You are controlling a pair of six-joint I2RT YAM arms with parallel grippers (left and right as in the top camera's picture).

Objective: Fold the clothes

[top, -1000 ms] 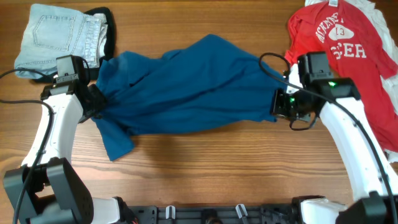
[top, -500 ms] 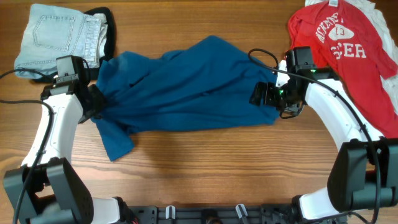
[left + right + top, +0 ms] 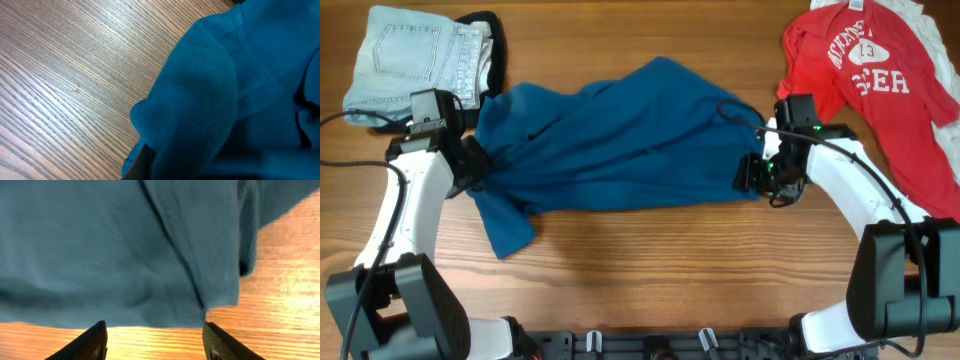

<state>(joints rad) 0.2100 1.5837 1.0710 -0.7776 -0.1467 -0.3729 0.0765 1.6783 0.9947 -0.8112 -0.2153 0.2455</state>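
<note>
The tabletop [image 3: 650, 270] is brown wood with fine straight grain, bare along its near edge. Across its middle, running left to right, lies the dark-blue shirt [image 3: 620, 140]. It is a soft knit whose fine pebbled weave shows close up. It is rumpled into long diagonal folds, with one flap reaching toward the near left and a stitched seam and hem at its right end.

The left tool [image 3: 472, 165] sits at the shirt's left end, buried in bunched cloth. From its wrist camera the fabric fills the right half and only one dark finger [image 3: 141, 161] peeks out beneath, but it is clamped shut on the cloth. The right tool [image 3: 756, 172] is at the shirt's right end. Its two black fingers [image 3: 95, 342] are spread wide and hold nothing, with the hem just beyond the tips and wood showing between them.

At the far left corner a folded pair of pale jeans [image 3: 410, 60] rests on a black item [image 3: 498, 45]. At the far right corner the red T-shirt [image 3: 880, 90] lies spread flat, with white lettering and "13" on its chest. It lies over a white garment [image 3: 935, 25] whose edge shows behind it.
</note>
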